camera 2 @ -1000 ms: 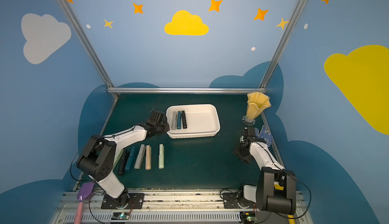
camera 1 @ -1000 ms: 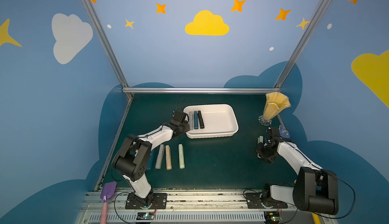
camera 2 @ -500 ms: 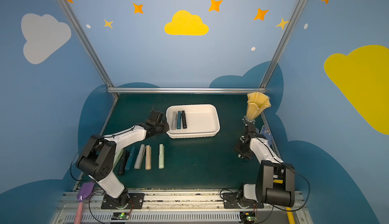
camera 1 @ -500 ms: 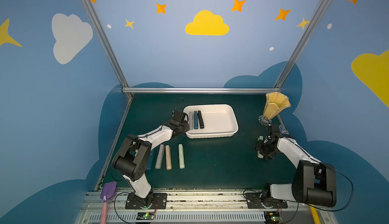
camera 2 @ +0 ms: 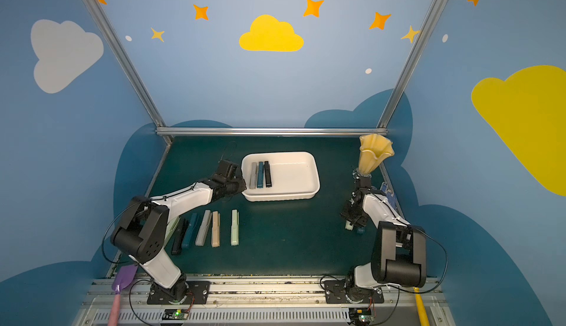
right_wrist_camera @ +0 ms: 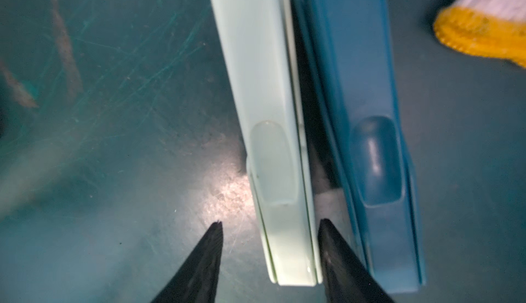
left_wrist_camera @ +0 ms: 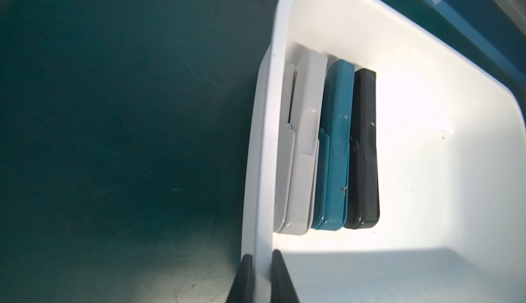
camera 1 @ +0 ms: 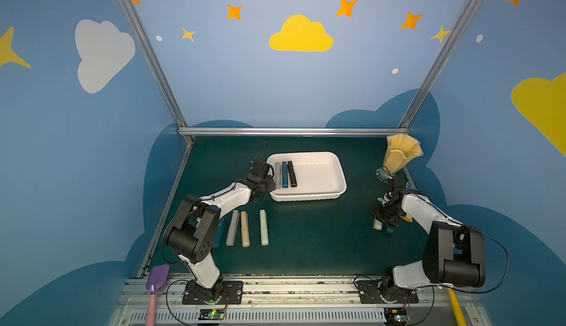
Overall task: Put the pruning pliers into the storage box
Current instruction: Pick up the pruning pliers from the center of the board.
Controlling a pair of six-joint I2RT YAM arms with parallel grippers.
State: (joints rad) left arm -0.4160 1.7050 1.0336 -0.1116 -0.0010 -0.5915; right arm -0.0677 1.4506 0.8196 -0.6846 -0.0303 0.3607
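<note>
Straddling the pale green pliers (right_wrist_camera: 267,102), right gripper (right_wrist_camera: 270,222) jaws stand apart; left gripper (left_wrist_camera: 261,254) jaws clamp the box (left_wrist_camera: 263,145) rim.

left claw (left_wrist_camera: 261,256) tight, right claw (right_wrist_camera: 270,222) agape

table: dark green mat (camera 1: 306,248) | far centre: storage box (camera 1: 306,197) | near left, side by side: grey pliers (camera 1: 232,228), beige pliers (camera 1: 244,229), pale green pliers (camera 1: 263,227) | right: mint pliers (right_wrist_camera: 267,88) just beside blue pliers (right_wrist_camera: 355,59) | far right: yellow vase (camera 1: 399,156), upright
</note>
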